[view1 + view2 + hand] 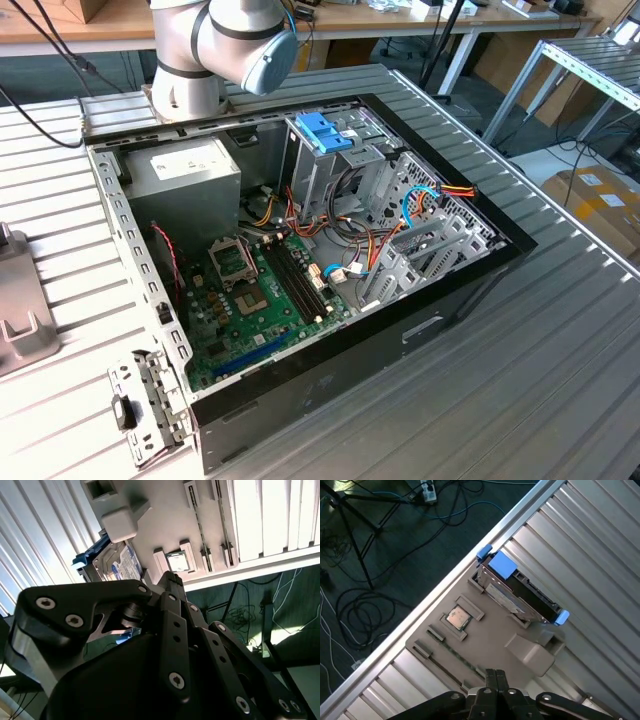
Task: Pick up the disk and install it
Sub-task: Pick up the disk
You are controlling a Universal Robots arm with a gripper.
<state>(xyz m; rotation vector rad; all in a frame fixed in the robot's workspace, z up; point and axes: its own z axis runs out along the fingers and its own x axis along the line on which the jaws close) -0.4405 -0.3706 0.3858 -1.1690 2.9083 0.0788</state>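
Claw (492, 674), fingertips pressed together and holding nothing, hovers above a grey tray (485, 645) on the slatted table (600, 540). The disk (520, 592) stands on edge in that tray, apart from the claw, near a chip (457, 618). In the exterior view, an open computer case (470, 290) rests on the table.
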